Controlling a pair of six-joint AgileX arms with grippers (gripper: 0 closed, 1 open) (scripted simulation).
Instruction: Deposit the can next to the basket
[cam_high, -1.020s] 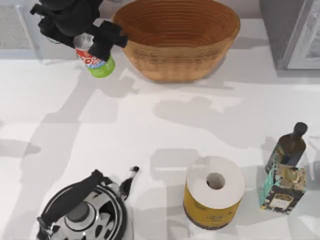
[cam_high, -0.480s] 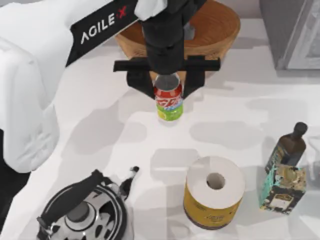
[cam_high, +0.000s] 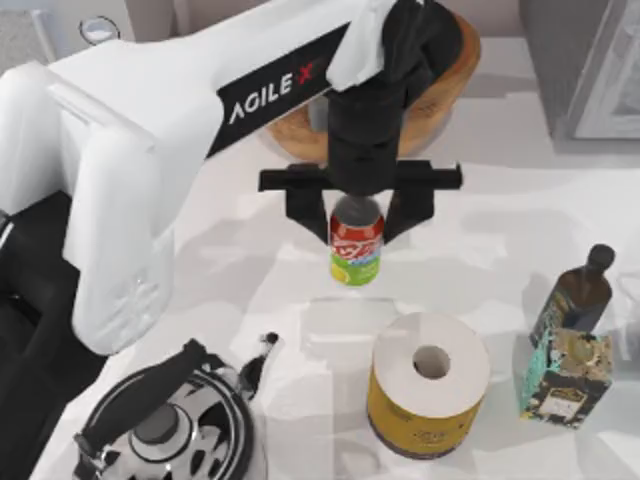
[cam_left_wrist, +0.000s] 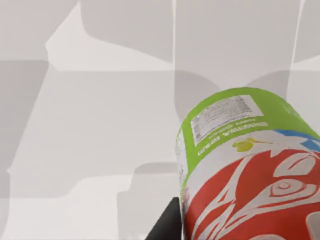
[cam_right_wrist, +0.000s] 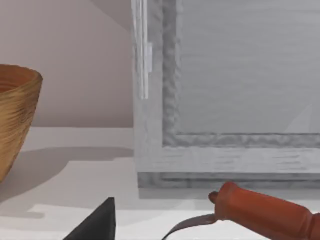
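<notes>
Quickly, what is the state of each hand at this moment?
Left hand: closed on the soda can, in front of the wicker basket.
Right hand: empty.

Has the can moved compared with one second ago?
Yes. The can, held by the left gripper, went from the basket's left toward the paper roll.

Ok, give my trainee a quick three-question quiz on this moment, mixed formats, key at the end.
1. True or false: the left claw grips the can.
2. The can hangs between the basket and: A) paper roll B) kettle C) bottle
3. Fill in: the can's lowest band is ____.

Key: 1 true; 2 A; 3 green.
</notes>
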